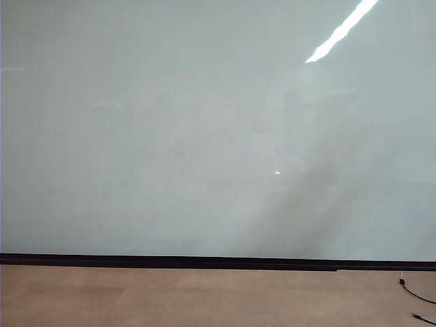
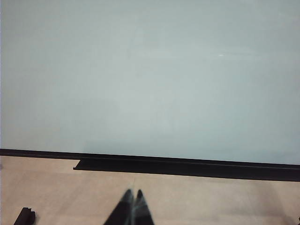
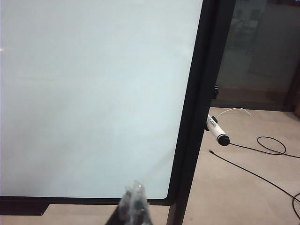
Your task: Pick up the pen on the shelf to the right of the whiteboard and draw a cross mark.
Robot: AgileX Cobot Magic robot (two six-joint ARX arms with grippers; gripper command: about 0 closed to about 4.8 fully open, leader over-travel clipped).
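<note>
While the whiteboard (image 1: pixel 204 136) fills nearly all of the exterior view, neither arm shows there; only its glossy pale face, a bright streak of reflected light near the upper right, the black strip (image 1: pixel 204 261) along its bottom edge and the tan floor (image 1: pixel 191 296) below can be seen. No drawn stroke shows on the board in any view. At the lower right of that view a thin black cable (image 1: pixel 415 294) lies on the floor.

From the left wrist view, the left gripper (image 2: pixel 132 193) sits low in front of the board, its two dark fingers pressed together to a point, with nothing between them. Beyond it a black ledge (image 2: pixel 187 166) runs along the foot of the board.

From the right wrist view, the right gripper (image 3: pixel 133 190) is near the board's lower right corner, close to the black frame (image 3: pixel 197 117). Its tip is blurred, but the fingers look closed together and hold nothing. The pen (image 3: pixel 217 131) sits just beyond the board's right edge, sticking out from behind the frame, white-bodied with a dark rounded end; what it rests on is hidden by the frame. It is well apart from the right gripper. More black cable (image 3: pixel 262 145) trails over the floor beside it.
</note>
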